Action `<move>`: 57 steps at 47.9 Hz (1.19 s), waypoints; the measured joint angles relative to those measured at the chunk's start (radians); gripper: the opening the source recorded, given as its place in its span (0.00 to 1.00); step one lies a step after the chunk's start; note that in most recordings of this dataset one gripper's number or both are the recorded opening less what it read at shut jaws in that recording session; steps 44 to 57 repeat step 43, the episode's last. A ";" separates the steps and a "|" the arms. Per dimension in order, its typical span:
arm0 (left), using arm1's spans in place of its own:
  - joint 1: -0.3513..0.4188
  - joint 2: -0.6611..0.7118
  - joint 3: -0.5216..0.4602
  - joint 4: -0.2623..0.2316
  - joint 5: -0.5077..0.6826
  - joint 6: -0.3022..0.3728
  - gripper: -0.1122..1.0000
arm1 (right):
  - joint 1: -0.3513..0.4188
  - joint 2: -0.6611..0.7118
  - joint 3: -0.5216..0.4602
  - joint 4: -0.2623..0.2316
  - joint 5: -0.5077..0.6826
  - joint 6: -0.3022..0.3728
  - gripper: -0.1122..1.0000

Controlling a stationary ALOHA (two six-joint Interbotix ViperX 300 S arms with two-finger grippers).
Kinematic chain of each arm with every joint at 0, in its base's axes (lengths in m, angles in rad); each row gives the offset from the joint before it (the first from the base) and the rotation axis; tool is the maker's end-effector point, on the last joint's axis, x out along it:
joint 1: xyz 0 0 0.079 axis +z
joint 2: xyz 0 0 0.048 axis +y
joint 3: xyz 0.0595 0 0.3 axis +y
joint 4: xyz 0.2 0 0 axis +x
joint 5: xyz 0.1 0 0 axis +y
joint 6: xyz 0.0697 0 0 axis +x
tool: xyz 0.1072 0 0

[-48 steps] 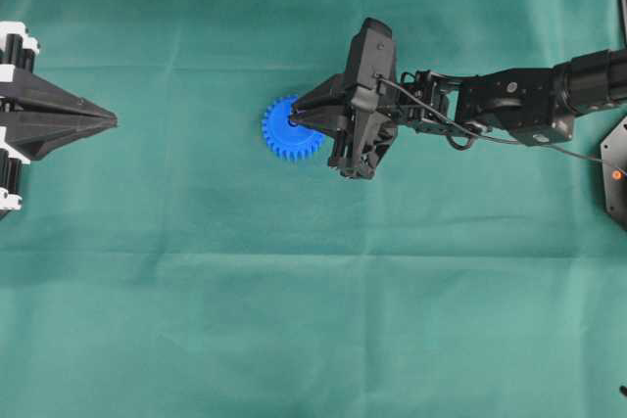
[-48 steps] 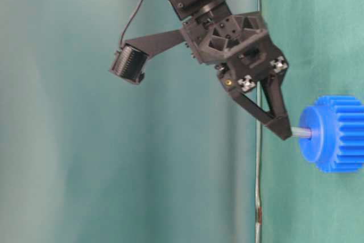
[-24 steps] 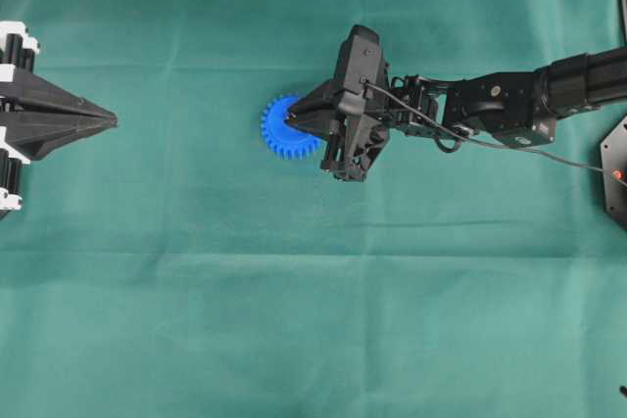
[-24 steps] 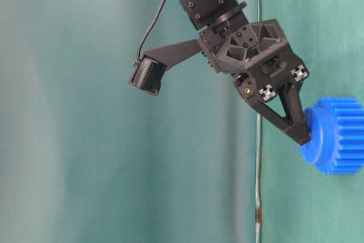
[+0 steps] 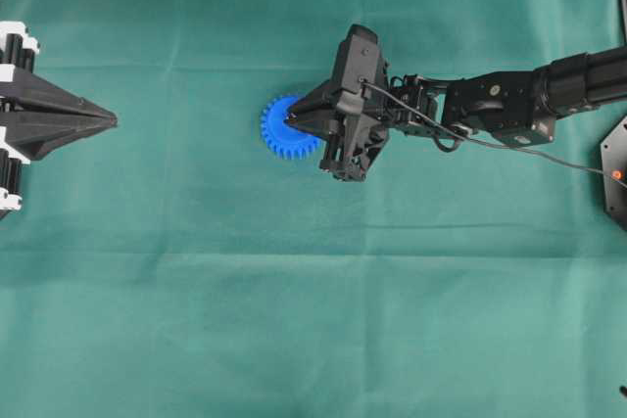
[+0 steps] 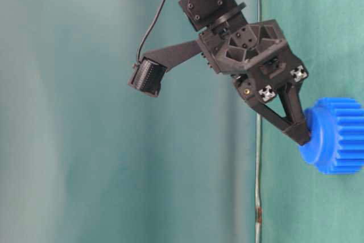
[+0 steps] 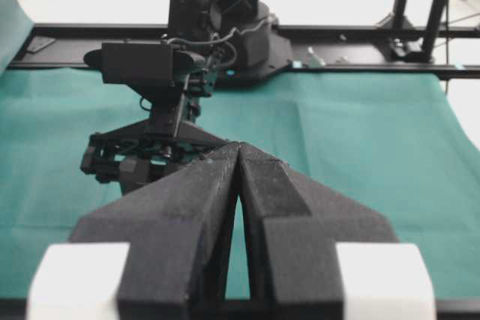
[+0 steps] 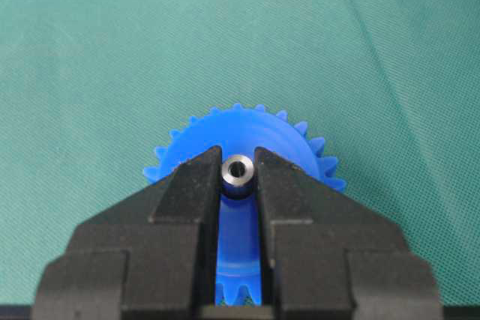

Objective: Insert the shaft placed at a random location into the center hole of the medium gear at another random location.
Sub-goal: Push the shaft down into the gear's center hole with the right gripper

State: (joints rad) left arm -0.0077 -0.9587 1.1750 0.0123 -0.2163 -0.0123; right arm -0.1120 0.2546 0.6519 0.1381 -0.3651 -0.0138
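In the overhead view, the medium gear (image 5: 286, 128) lies flat on the green cloth (image 5: 294, 320), a little left of the middle. The right gripper (image 5: 290, 122) reaches in from the right, and its tips rest over the gear's hub, so the arm covers the right part of the gear. The left gripper (image 5: 110, 121) stays at the left edge, well apart from the gear, with its two fingers pressed together and nothing between them. A dark plate with an orange dot (image 5: 615, 174) is at the right edge.

In the table-level view, the right gripper (image 6: 303, 136) comes down at an angle and its tip touches the raised hub of the blue gear (image 6: 336, 136). The shaft cannot be seen here, because the finger and the hub hide it. A thin cable (image 6: 159, 15) hangs from the wrist to the small camera block (image 6: 147, 77).

In the left wrist view, the left gripper (image 7: 238, 157) is closed tip to tip and holds nothing. Behind it stands the right arm (image 7: 169, 95), and the left gripper's own fingers hide the gear.

In the right wrist view, the fingers (image 8: 191, 185) are closed on the shaft (image 8: 238, 169), whose round metal end shows between them. The shaft stands at the middle of the gear (image 8: 247, 129), so the center hole is covered by it.
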 measured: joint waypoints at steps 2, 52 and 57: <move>0.002 0.000 0.000 0.000 0.000 0.000 0.10 | 0.002 0.000 0.000 0.000 -0.002 0.000 0.24; 0.000 0.000 0.000 0.000 0.000 0.000 0.10 | 0.008 -0.156 0.005 -0.011 0.077 -0.003 0.90; 0.000 0.000 0.000 0.000 0.000 0.000 0.10 | 0.008 -0.156 0.005 -0.011 0.077 -0.003 0.90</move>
